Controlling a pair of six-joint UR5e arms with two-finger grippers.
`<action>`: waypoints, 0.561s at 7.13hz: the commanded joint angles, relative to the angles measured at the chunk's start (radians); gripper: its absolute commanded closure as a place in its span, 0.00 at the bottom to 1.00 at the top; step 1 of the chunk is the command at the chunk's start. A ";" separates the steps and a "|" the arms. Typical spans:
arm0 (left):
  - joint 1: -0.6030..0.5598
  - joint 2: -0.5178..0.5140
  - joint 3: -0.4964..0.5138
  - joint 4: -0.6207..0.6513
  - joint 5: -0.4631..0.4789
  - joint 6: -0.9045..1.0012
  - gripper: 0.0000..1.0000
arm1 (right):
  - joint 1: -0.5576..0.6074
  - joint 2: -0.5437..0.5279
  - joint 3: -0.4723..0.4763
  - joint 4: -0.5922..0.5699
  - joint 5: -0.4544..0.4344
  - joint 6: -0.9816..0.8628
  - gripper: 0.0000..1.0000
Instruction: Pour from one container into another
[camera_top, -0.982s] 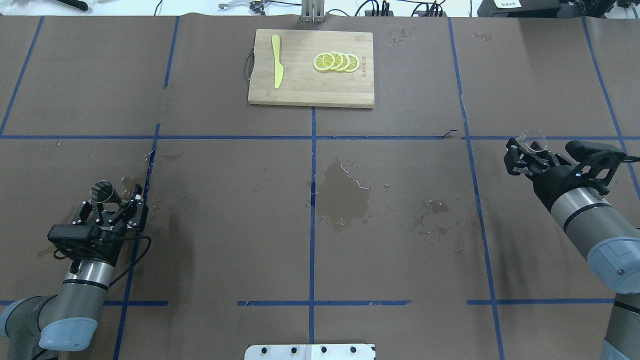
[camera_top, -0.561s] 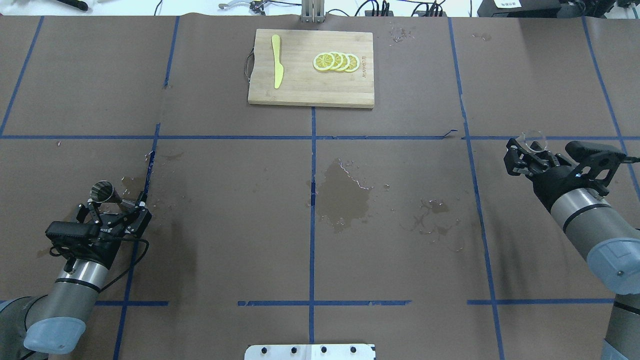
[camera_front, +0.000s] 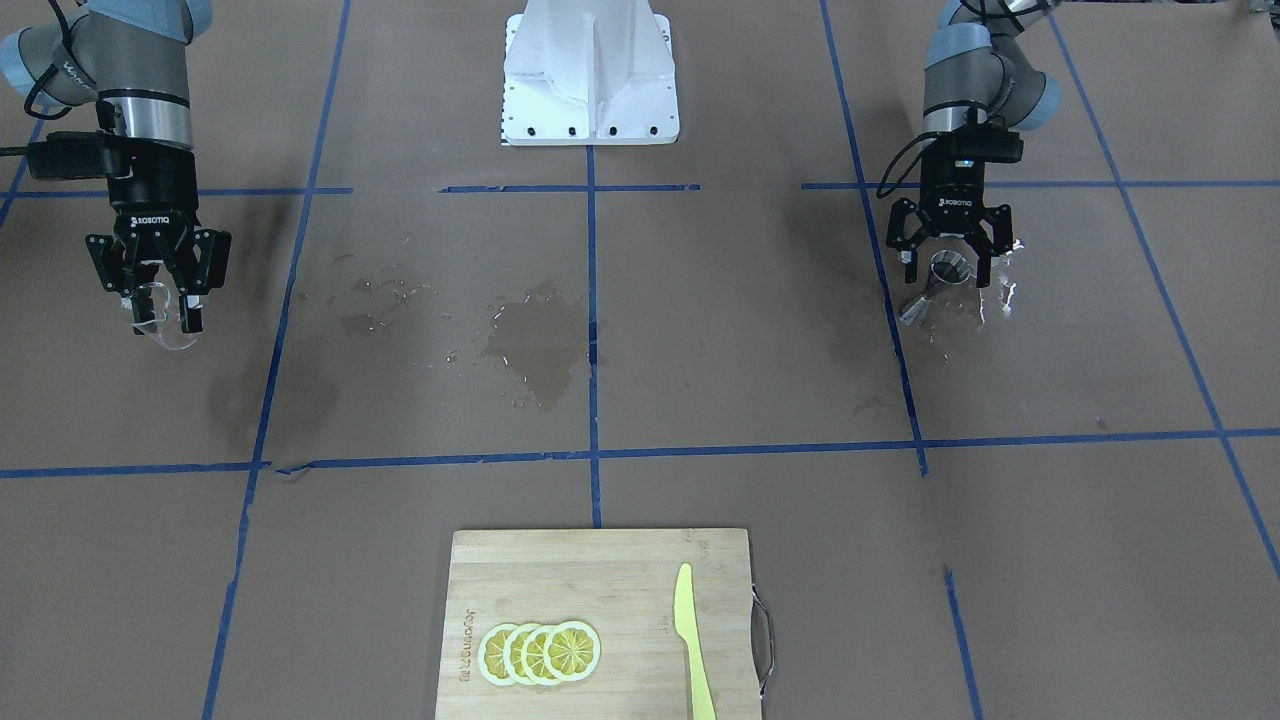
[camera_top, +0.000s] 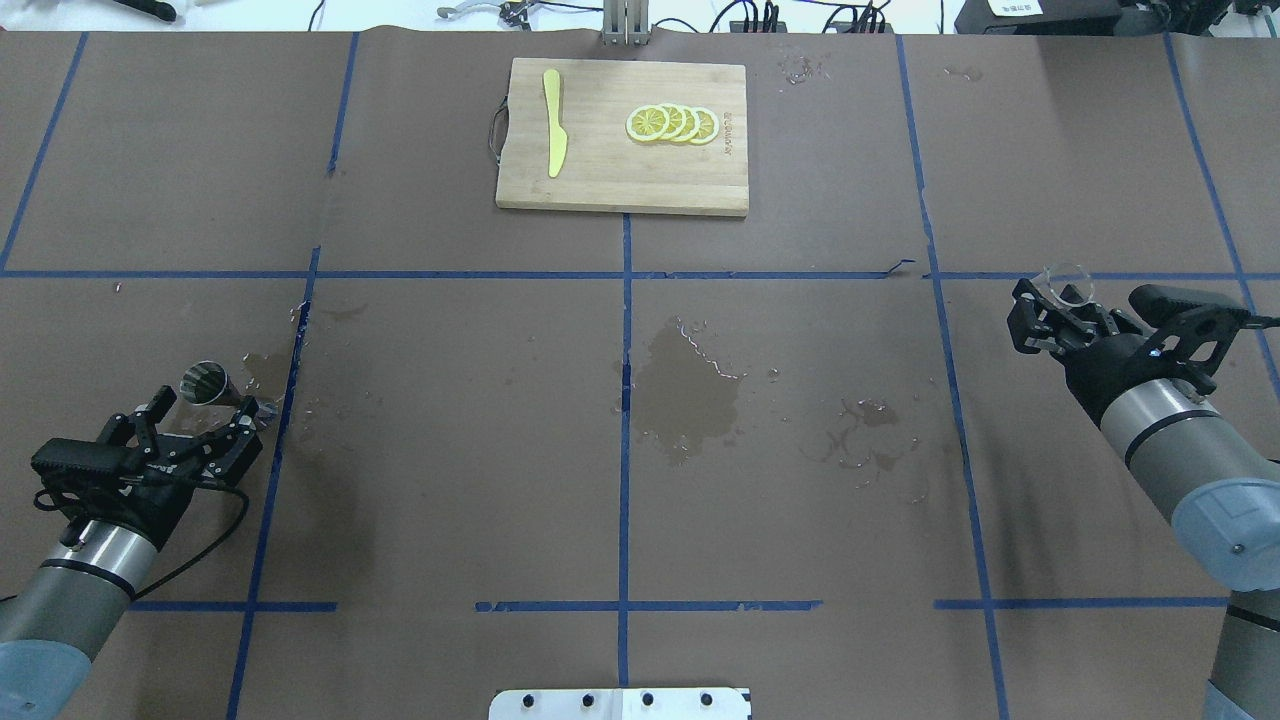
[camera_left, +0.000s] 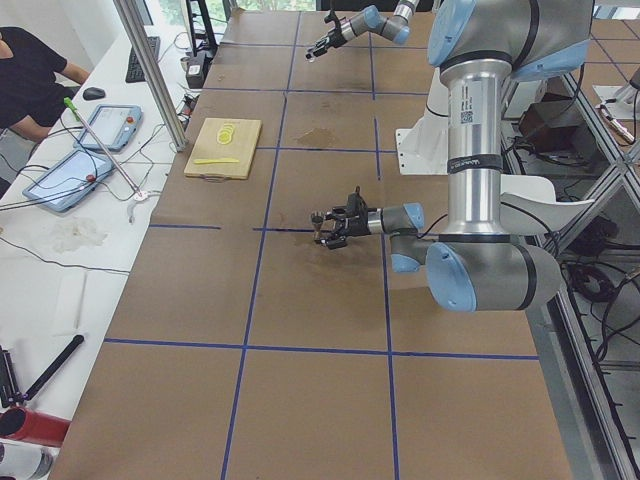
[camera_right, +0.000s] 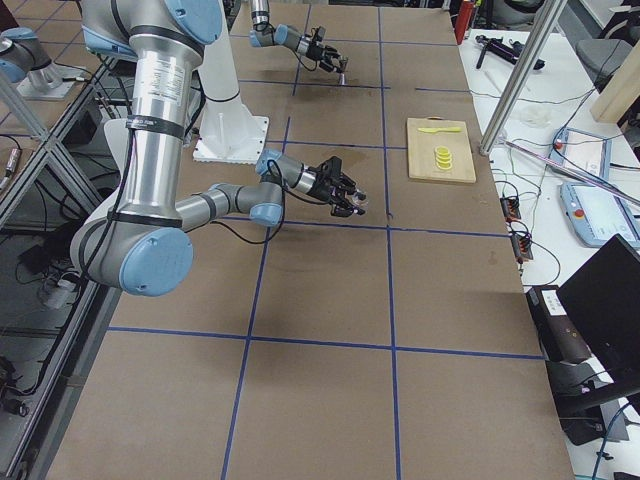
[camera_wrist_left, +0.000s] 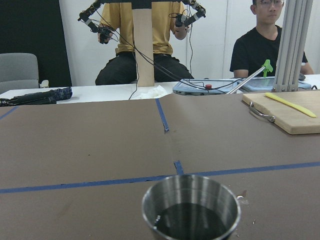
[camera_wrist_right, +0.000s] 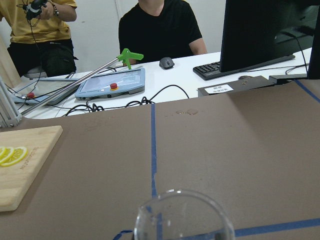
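Observation:
A small conical metal cup (camera_top: 203, 380) with dark liquid in it stands on the brown table at the left. It fills the bottom centre of the left wrist view as the metal cup (camera_wrist_left: 190, 210). My left gripper (camera_top: 205, 407) is open, low over the table just in front of the cup, its fingers spread to either side and not touching it. In the front-facing view the left gripper (camera_front: 948, 275) straddles the metal cup (camera_front: 946, 266). At the far right, my right gripper (camera_top: 1062, 290) is shut on a clear glass (camera_top: 1068, 273), whose rim shows as the clear glass (camera_wrist_right: 182, 217) in the right wrist view.
A wooden cutting board (camera_top: 600, 180) at the back centre carries a yellow knife (camera_top: 553, 122) and several lemon slices (camera_top: 672, 123). A wet patch (camera_top: 690, 390) and smaller splashes mark the table's middle. People sit at a white desk beyond the far edge.
The left arm has drawn back toward the robot, its open gripper sliding away from the metal cup, which stays put. The right arm and glass have not moved.

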 joint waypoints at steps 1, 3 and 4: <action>0.000 0.018 -0.017 -0.001 -0.072 0.001 0.00 | -0.012 0.000 -0.014 0.000 -0.022 0.000 1.00; 0.000 0.026 -0.056 0.003 -0.176 0.001 0.00 | -0.017 0.000 -0.014 0.000 -0.030 0.000 1.00; 0.000 0.083 -0.126 0.003 -0.223 0.001 0.00 | -0.018 0.000 -0.014 0.000 -0.033 0.000 1.00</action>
